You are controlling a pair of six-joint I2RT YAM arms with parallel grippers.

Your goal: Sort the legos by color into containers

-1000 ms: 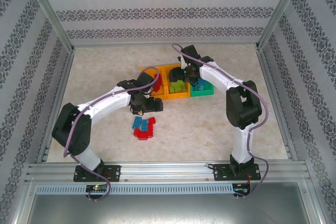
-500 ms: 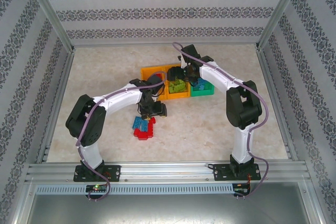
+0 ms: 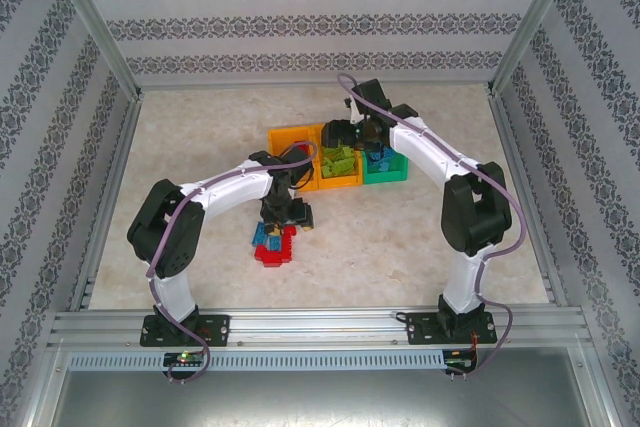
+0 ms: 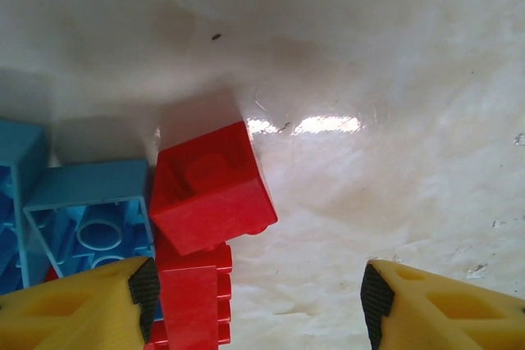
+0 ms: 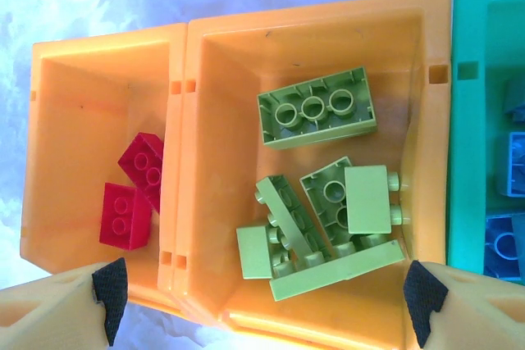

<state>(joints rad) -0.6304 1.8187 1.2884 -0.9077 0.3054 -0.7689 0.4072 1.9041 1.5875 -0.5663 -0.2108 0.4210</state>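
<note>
1. Nearest my bases, the overhead view shows the loose legos [image 3: 275, 244], red and blue, heaped in one small pile on the table [image 3: 420, 237], well apart from the bins.
2. My left claw [image 3: 283, 215] hangs over the far edge of that pile. From above, its fingers are too small for me to tell their spread.
3. My left wrist camera settles it: the jaws stand wide and hold nothing. A tilted red brick [image 4: 212, 190] lies just beyond the tips, in line with the gap. It rests on a second red brick [image 4: 193, 301], which sits just beside one yellow finger [image 4: 74, 305]. Blue bricks [image 4: 90, 219] lie hollow side up, touching the red ones, a detail the overhead view blurs.
4. Farther out, three containers stand in a touching row: the left orange bin [image 3: 285, 139], the middle orange bin [image 3: 340, 183] and the green bin [image 3: 385, 176].
5. My right claw [image 3: 345, 137] hovers above the middle orange bin, and my arm covers part of the row from overhead.
6. My right wrist camera looks straight down into them. The jaws are spread wide and empty. Two red sorted bricks [image 5: 135, 190] lie in the left orange bin, and several light green bricks [image 5: 316, 108] are piled in the middle one. Blue sorted bricks [image 5: 513, 153] sit in the green bin at the frame's edge.
</note>
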